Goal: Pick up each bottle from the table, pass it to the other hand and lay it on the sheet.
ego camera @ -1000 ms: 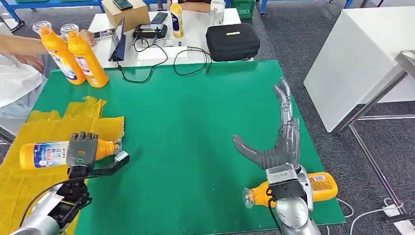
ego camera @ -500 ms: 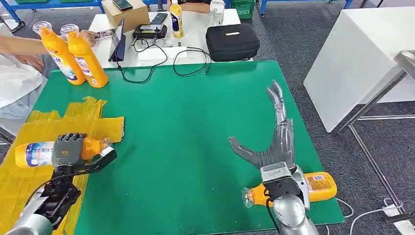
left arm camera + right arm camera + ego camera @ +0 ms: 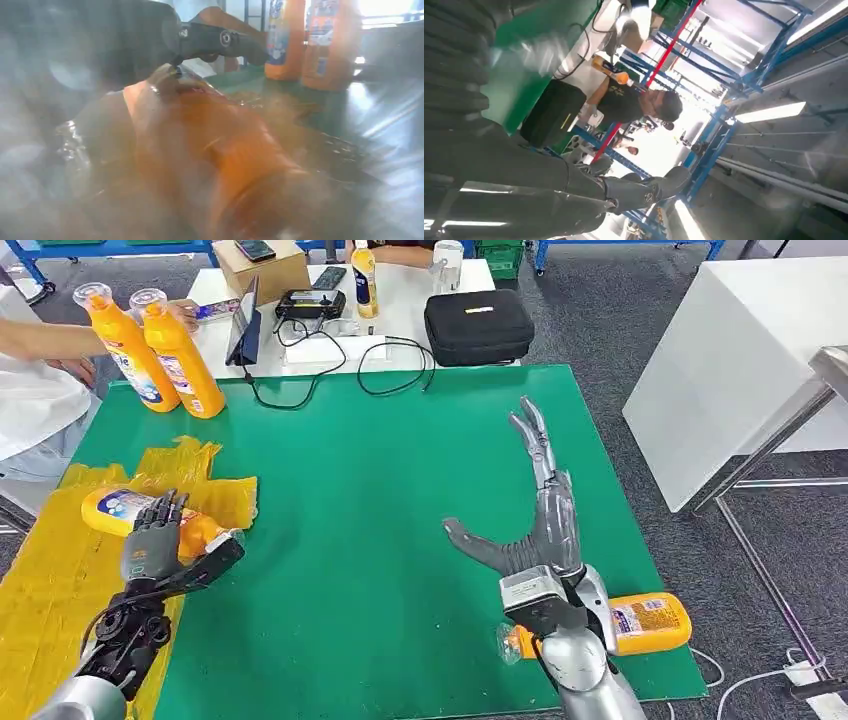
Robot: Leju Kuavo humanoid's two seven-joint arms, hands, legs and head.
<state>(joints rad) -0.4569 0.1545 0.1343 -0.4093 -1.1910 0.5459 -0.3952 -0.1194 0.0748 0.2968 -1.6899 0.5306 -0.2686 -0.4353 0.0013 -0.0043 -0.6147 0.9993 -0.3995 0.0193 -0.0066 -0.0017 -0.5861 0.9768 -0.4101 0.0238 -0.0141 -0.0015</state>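
Observation:
An orange bottle (image 3: pixel 125 511) with a blue and white label lies slanted on the yellow sheet (image 3: pixel 60 580) at the table's left. My left hand (image 3: pixel 155 540) is open over it, fingers straight across its body and thumb under its neck. The left wrist view shows this bottle (image 3: pixel 210 145) close and blurred, with one dark finger (image 3: pixel 220 37) over it. My right hand (image 3: pixel 540 515) hovers open above the green mat, fingers stretched forward and thumb out to the left. A second orange bottle (image 3: pixel 645 620) lies on its side at the mat's front right corner, partly hidden by my right wrist.
Two more orange bottles (image 3: pixel 160 355) stand upright at the mat's back left, next to a person's arm (image 3: pixel 40 338). Behind the mat (image 3: pixel 380 470) are a black case (image 3: pixel 478 325), cables, a tablet and a cardboard box. A white table (image 3: pixel 720 350) stands to the right.
My left hand has turned the bottle slantwise on the yellow sheet, and its fingers have straightened over it. My right hand has drifted slightly left and forward, still open.

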